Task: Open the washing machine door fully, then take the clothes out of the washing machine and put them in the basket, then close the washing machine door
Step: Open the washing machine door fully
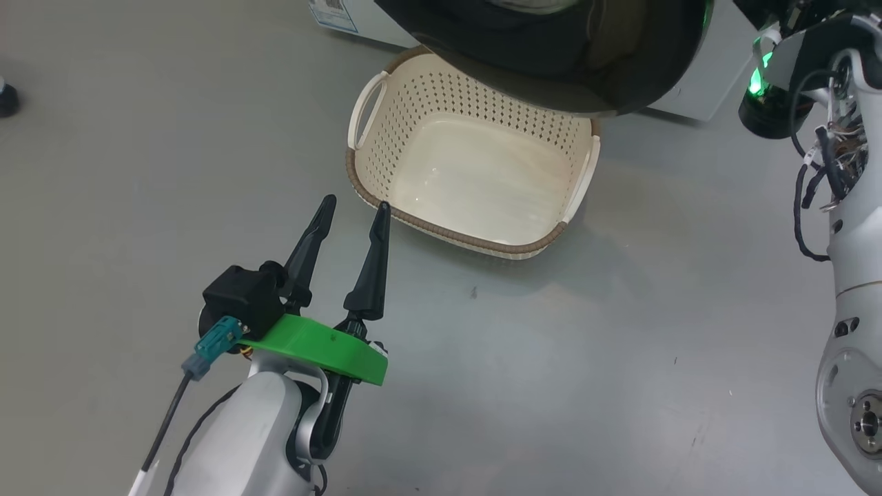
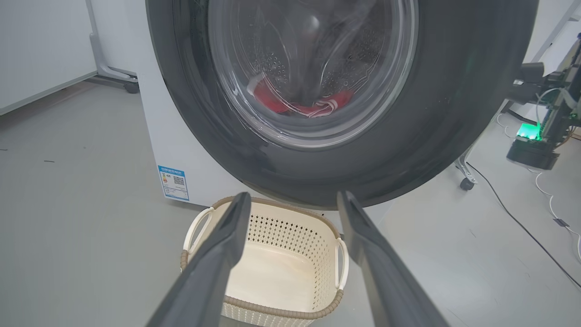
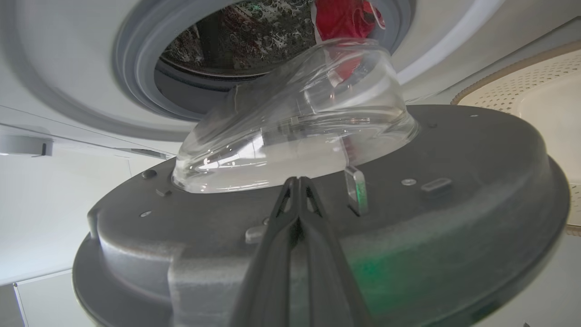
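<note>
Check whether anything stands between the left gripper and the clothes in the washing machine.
Yes. The washing machine door, only partly open, hangs between the open left gripper and the clothes, which show through its glass in the left wrist view. It also overhangs the basket's far edge.

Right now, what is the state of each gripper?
Left gripper: open, holding nothing.
Right gripper: closed, holding nothing, tips by the washing machine door.
</note>
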You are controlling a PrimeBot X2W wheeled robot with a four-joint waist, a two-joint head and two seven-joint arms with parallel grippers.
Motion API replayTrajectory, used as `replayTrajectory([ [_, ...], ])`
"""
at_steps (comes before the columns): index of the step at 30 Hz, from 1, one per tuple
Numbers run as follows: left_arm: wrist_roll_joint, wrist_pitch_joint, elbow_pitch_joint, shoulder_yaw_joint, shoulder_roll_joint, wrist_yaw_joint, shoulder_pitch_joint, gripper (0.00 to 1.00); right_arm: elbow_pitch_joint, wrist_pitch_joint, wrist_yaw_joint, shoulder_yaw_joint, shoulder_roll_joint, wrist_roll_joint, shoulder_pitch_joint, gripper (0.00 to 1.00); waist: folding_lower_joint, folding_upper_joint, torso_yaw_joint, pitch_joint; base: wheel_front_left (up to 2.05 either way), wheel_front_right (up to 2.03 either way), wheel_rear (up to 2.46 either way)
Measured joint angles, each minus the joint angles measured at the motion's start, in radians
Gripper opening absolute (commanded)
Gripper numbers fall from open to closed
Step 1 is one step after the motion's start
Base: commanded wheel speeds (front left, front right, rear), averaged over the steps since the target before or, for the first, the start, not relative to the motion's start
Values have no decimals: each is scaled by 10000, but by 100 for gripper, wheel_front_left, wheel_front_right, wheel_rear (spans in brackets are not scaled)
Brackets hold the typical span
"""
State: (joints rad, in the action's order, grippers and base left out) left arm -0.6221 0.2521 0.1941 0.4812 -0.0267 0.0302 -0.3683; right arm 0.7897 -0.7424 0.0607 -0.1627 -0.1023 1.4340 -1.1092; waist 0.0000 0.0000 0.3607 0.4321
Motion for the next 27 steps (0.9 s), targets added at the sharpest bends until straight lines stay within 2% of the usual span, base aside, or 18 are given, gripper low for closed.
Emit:
replayTrajectory([
  [10, 169, 0, 109, -33, -8, -2, 340, 100, 182, -336, -184, 211, 123, 186, 654, 0, 0, 0, -111, -554, 0, 0, 0],
  [27, 374, 0, 148, -75, -21, -27, 687, 100, 238, -974, -184, 698, 286, 671, 1302, 0, 0, 0, -338, -1090, 0, 0, 0],
])
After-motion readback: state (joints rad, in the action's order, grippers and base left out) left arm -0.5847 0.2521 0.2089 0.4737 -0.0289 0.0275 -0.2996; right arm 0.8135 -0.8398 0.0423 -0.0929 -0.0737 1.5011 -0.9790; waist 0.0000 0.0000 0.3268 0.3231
